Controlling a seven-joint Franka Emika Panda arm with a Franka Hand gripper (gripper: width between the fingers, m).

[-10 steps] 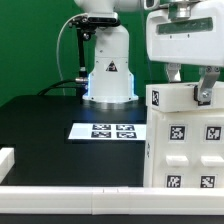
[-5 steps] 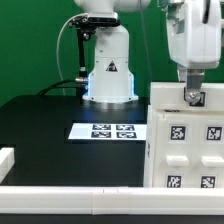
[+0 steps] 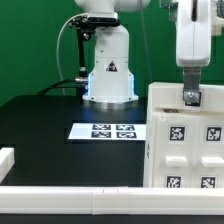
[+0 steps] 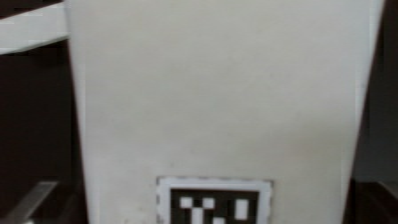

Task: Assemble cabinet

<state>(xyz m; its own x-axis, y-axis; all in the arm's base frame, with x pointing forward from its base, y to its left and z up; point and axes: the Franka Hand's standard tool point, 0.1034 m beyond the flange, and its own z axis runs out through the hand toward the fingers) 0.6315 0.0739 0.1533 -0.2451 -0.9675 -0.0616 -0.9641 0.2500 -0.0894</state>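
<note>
The cabinet body (image 3: 185, 140), a tall white box with square black-and-white tags on its front, stands at the exterior view's right. My gripper (image 3: 191, 97) hangs straight down over its top edge and is seen edge-on, its fingertips (image 3: 192, 98) below the level of the top face. In the wrist view a white cabinet panel (image 4: 214, 100) with one tag (image 4: 215, 203) fills the space between my jaws, which stand wide at either side of it. My gripper (image 4: 210, 212) looks open around that panel. That panel is the cabinet's separate top piece.
The marker board (image 3: 108, 131) lies flat on the black table left of the cabinet. The arm's white base (image 3: 108, 72) stands behind it. A white rail (image 3: 70, 196) runs along the front edge, with a white block (image 3: 5, 158) at the far left.
My gripper has turned from facing the camera with its fingers spread to edge-on. The cabinet's top piece has turned with it; the cabinet body has not moved.
</note>
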